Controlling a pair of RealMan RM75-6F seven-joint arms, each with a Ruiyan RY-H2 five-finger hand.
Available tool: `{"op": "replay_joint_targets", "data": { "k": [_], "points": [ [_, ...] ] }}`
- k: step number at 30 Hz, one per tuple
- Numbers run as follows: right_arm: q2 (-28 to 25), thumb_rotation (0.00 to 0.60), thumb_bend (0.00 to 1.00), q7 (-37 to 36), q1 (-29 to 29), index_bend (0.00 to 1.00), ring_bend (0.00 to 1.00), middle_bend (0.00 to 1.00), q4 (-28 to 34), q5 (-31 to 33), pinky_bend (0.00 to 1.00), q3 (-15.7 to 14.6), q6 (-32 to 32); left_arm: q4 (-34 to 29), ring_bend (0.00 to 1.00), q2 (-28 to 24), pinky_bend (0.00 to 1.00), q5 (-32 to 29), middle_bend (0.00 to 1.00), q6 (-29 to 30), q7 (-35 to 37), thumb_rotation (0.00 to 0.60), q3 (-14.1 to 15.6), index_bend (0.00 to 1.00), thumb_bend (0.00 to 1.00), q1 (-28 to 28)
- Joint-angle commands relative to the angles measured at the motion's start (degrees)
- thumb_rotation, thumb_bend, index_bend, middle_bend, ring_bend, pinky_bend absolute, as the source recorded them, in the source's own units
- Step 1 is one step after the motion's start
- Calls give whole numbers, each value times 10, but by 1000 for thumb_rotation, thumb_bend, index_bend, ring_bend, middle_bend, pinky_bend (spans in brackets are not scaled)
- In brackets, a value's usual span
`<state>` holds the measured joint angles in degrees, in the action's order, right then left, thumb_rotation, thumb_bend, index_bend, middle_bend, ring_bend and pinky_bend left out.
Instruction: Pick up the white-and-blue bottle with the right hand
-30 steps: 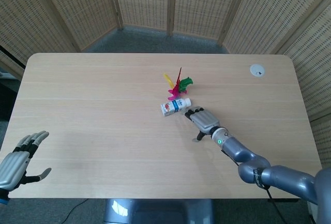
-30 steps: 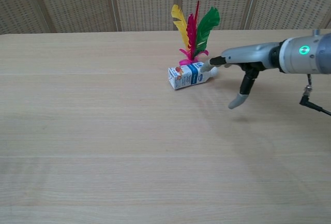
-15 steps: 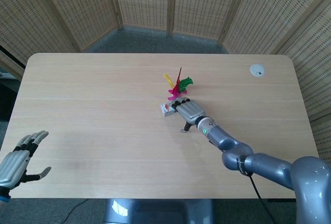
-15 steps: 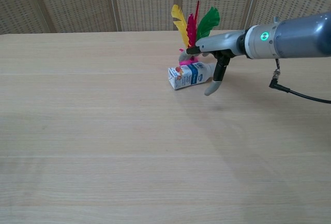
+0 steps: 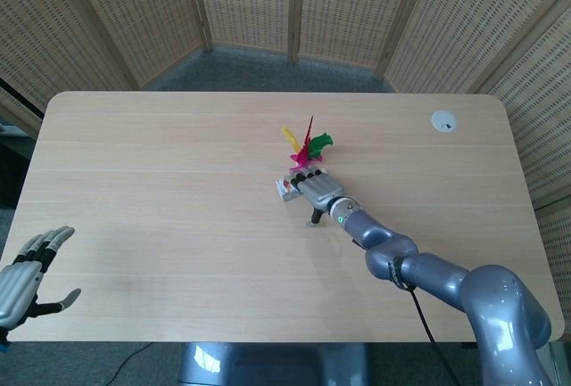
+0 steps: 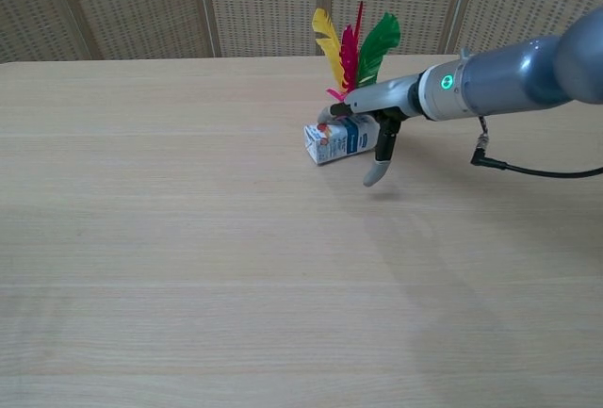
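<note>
On the wooden table [image 5: 161,181], the right hand [image 5: 318,193] lies over the white-and-blue bottle [image 6: 336,138], thumb hanging clear, fingers not yet clamped; closing and lifting remain.

Right hand [image 5: 319,192] over the white-and-blue bottle [image 5: 285,189] (lying flat), beside feathers [image 5: 306,147].
</note>
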<state>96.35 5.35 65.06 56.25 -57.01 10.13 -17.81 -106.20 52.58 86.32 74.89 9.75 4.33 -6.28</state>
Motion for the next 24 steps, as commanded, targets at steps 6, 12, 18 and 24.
{"op": "replay_joint_targets", "data": {
  "k": [6,12,18,24],
  "points": [
    [-80,600,163,41,-25,0,0,0,118,36,0,-57,-59,6,0,5,0,12,0,-4,7,600,-2,0,317,-7],
    [-161,600,164,106,-53,0,0,0,260,100,0,-108,-156,15,0,12,0,16,0,-16,14,600,-2,0,318,-15],
    [-224,600,165,162,-74,0,0,0,375,157,0,-150,-236,16,0,19,0,29,0,-19,19,600,-3,0,319,-23],
    [-212,600,163,172,-68,0,0,0,367,159,0,-124,-258,15,0,20,0,36,0,-11,21,600,0,0,318,-20]
  ]
}}
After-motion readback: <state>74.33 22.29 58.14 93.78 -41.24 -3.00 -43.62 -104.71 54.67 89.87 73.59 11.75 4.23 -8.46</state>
